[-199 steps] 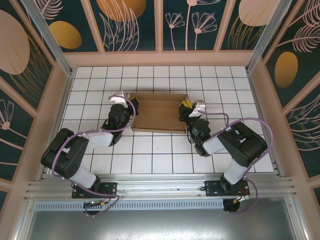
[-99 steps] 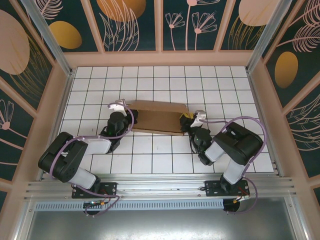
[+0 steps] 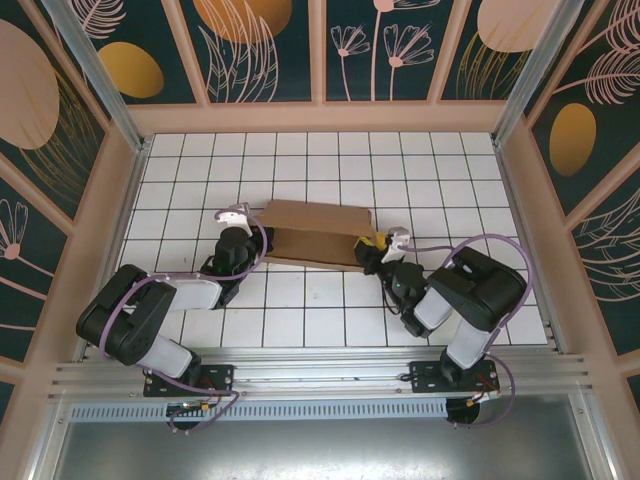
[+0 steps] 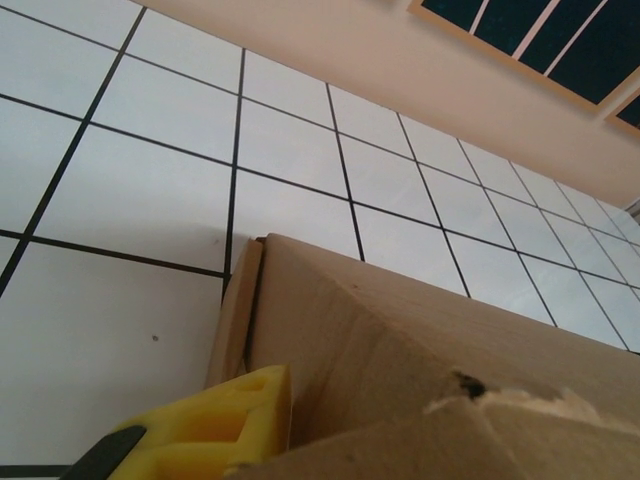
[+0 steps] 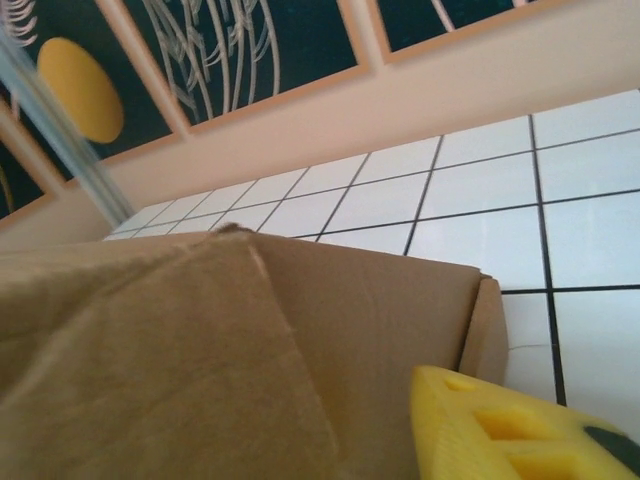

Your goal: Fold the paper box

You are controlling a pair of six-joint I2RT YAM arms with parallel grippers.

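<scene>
The box [image 3: 315, 235], brown cardboard, sits at the middle of the table [image 3: 330, 300]. The left gripper [image 3: 260, 238] is at its left end, one yellow finger [image 4: 220, 425] against the end wall. The right gripper [image 3: 367, 247] is at its right end, its yellow finger [image 5: 500, 425] just beside the cardboard. The left is partly open and the right is opening; I cannot tell whether either grips.

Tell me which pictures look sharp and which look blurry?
Top external view: sharp and evenly lit, with the paper box and the white tiled table clear right to the edges. Left wrist view: the tiles are crisp, but the box's torn near edge is soft. Right wrist view: the closest cardboard is blurry, while the yellow tool finger looks sharper.
</scene>
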